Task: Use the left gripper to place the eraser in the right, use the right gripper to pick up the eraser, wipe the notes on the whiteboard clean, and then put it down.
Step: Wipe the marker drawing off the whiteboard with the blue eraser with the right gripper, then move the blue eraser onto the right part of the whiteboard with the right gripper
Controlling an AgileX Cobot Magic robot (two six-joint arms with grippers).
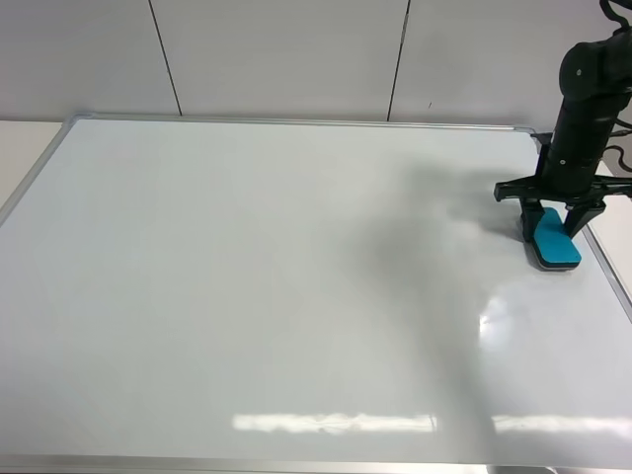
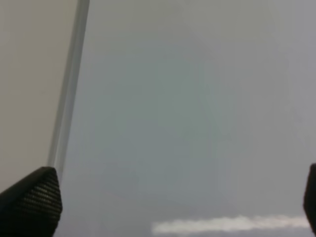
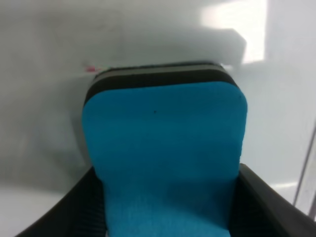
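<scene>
The whiteboard fills the table, glossy white with a thin silver frame. Near its right edge the teal eraser lies felt-down on the board, and my right gripper is shut on it from above. In the right wrist view the eraser sits between the two black fingers. A tiny red trace of the notes shows just past its dark felt edge. My left gripper is open and empty over the whiteboard near the board's frame. It is outside the exterior view.
Beige tabletop shows beyond the board's left frame, and a strip of it lies to the right of the eraser. A pale panelled wall stands behind the board. Light glare streaks the board's near part.
</scene>
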